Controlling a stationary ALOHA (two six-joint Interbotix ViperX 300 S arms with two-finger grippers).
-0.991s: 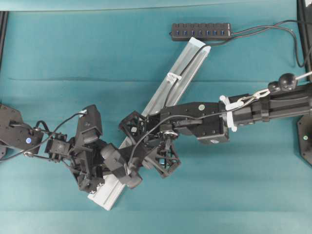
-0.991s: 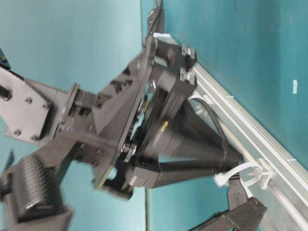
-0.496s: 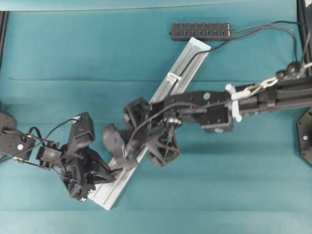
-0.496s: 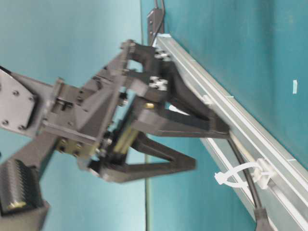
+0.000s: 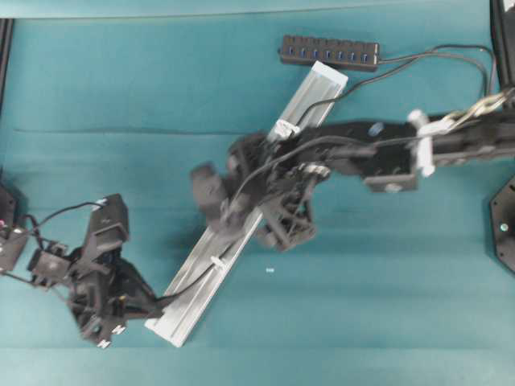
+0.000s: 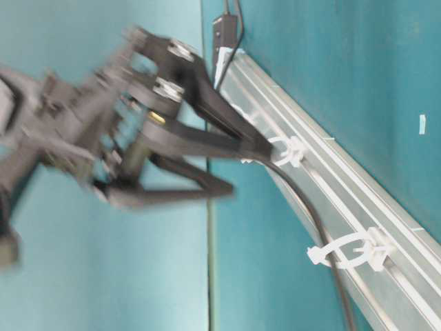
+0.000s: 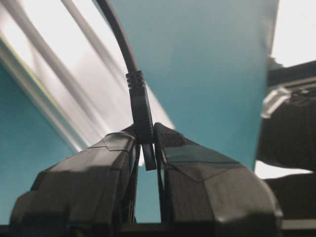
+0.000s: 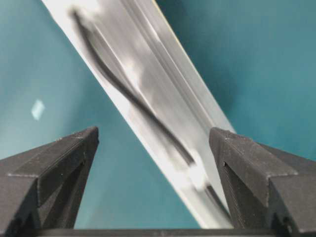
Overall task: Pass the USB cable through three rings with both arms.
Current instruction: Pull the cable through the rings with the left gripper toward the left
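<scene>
The USB cable (image 5: pixel 189 283) runs down the silver rail (image 5: pixel 310 100) and out at the rail's lower end. Its dark plug (image 7: pixel 143 126) is pinched in my left gripper (image 7: pixel 144 134), which is shut on it just off that end (image 5: pixel 154 302). One white ring (image 5: pixel 283 127) sits high on the rail, another ring (image 5: pixel 217 261) low, with the cable through it. In the table-level view the cable (image 6: pixel 313 221) passes a ring (image 6: pixel 289 150) and a nearer ring (image 6: pixel 348 252). My right gripper (image 5: pixel 241 213) hovers open over the rail's middle (image 8: pixel 153 134), holding nothing.
A black multi-port hub (image 5: pixel 330 52) lies beyond the rail's top end, with cords trailing to the right edge. A small white speck (image 5: pixel 269 270) lies on the teal mat right of the rail. The right arm (image 5: pixel 386 153) spans the mat from the right.
My left gripper has drawn back down-left with the plug, pulling cable out past the lowest ring. My right gripper opened wider and moved up-right along the rail.
</scene>
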